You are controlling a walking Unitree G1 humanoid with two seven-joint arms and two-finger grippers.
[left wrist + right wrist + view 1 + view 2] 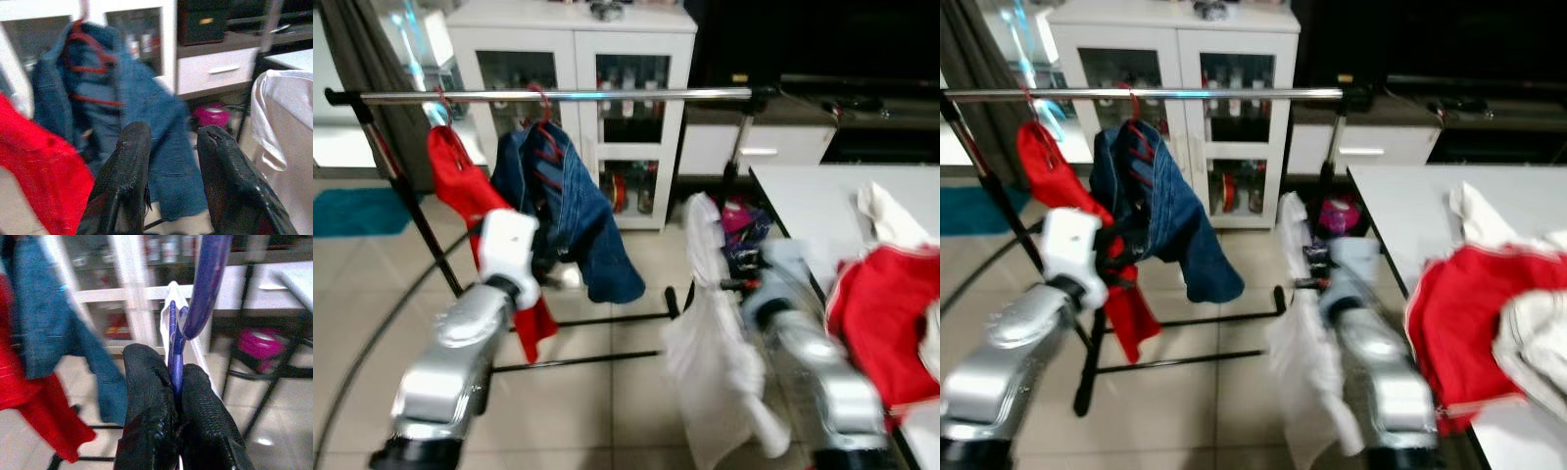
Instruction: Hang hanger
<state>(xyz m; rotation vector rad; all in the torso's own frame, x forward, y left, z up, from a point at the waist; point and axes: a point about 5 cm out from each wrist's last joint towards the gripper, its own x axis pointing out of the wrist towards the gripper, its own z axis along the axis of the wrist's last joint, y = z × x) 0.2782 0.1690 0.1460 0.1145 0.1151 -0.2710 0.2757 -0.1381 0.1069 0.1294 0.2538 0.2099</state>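
The right gripper (168, 382) has its two black fingers (146, 396) pinched tight on a purple hanger (205, 279), whose neck rises between them; a white garment (715, 362) hangs from that hanger, draped down beside the right arm, just off the edge of the bench (813, 211) and below the rail. The left gripper (171, 166) is held parted with nothing between its fingers, pointing toward a blue denim jacket (568, 211) that hangs on a red hanger (90, 46) from the metal rail (558, 95) of a black-framed clothes rack. Next to the jacket on the same rail hangs a red garment (460, 186), reaching lower toward the floor. On the white bench at the robot's right lies a heap of clothes: a red piece with white trim (886, 313) and a white piece (891, 220) behind it. The floor (597, 401) is pale glossy tile, with a teal mat (357, 211) at the far left. Behind the rack stands a white cabinet (573, 44) with glass doors and bottles inside, beside a low white drawer unit (759, 147) under a dark recess, and a pink object (211, 115) sits low near the rack's leg
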